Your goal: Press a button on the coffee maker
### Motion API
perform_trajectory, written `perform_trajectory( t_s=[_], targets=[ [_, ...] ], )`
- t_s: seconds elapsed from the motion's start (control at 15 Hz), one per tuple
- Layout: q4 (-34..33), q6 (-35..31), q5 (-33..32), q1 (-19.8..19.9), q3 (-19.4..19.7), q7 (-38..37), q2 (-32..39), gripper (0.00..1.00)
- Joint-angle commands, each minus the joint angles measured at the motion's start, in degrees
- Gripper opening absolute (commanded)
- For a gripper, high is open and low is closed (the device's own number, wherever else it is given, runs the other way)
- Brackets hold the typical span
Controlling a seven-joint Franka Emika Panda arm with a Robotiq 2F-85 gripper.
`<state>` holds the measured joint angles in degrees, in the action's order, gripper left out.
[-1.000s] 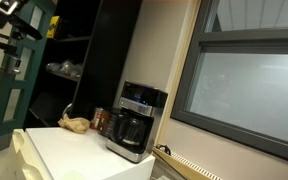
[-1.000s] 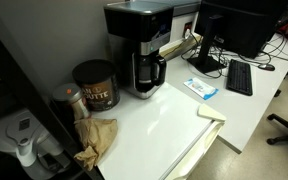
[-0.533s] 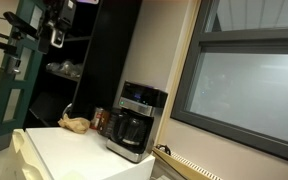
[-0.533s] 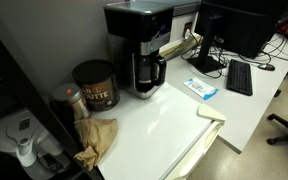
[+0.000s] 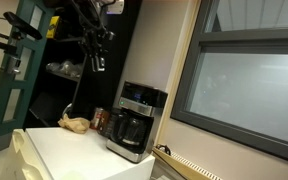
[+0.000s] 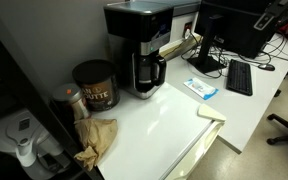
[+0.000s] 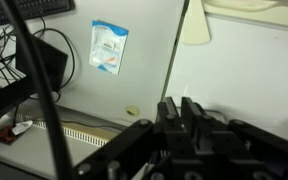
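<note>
1 ext. view: arm (image 5: pixel 88 32) higher than coffee maker (image 5: pixel 136 120)

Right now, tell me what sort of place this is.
Likely an office or lab: a black and silver drip coffee maker on a white counter, near a flat black keyboard and dark monitor.

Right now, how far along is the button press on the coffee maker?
Nothing looks done: the coffee maker stands untouched. In hand: the gripper hangs high above the counter, off to the machine's side. Left: reaching its control strip and pressing a button.
</note>
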<state>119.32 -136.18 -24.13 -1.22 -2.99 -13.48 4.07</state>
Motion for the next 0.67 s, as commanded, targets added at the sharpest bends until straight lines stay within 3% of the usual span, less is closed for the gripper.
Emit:
perform_trajectory(
  t_s=[0.0, 0.27, 0.6],
  targets=[
    [-5.81, -8.97, -1.83, 0.04, 2.02, 2.21, 6.77, 0.0],
    [-10.99, -18.18, -0.1, -0.33, 3.93, 4.86, 13.6, 0.0],
    [-18.27, -23.66, 3.57, -0.4, 4.82, 8.23, 21.83, 0.0]
  ],
)
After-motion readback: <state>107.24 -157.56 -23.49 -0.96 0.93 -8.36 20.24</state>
